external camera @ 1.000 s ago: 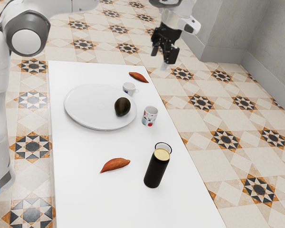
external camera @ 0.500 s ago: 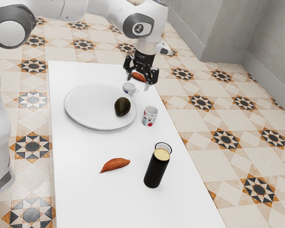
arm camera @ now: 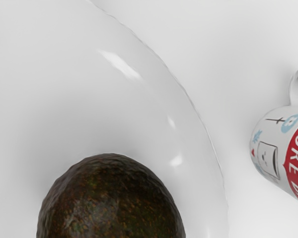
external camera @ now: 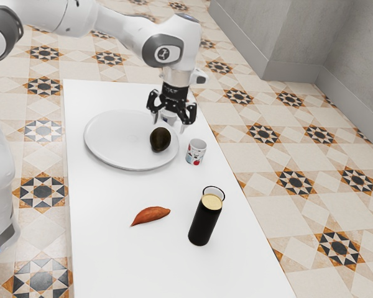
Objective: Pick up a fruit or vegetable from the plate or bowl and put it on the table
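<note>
My gripper (external camera: 168, 126) is open, fingers spread and pointing down, above the plate's edge beside the avocado in the exterior view. The dark avocado (external camera: 160, 139) rests on the large white plate (external camera: 115, 139), close to the rim on the exterior view's right. In the wrist view the avocado (arm camera: 111, 203) looms large at the lower edge, on the glossy plate (arm camera: 64, 89). Nothing is between the fingertips. The white table (external camera: 112, 261) carries the plate.
A printed mug (external camera: 196, 151) stands beside the plate; the wrist view has the mug (arm camera: 280, 148) too. A small white cup (external camera: 168, 117) is partly behind my gripper. Nearer the exterior camera are a sweet potato (external camera: 151, 215) and a black bottle (external camera: 205, 220).
My hand has come down and toward the exterior view's left, from beyond the table's far corner to above the plate's edge. The avocado and plate have stayed put.
</note>
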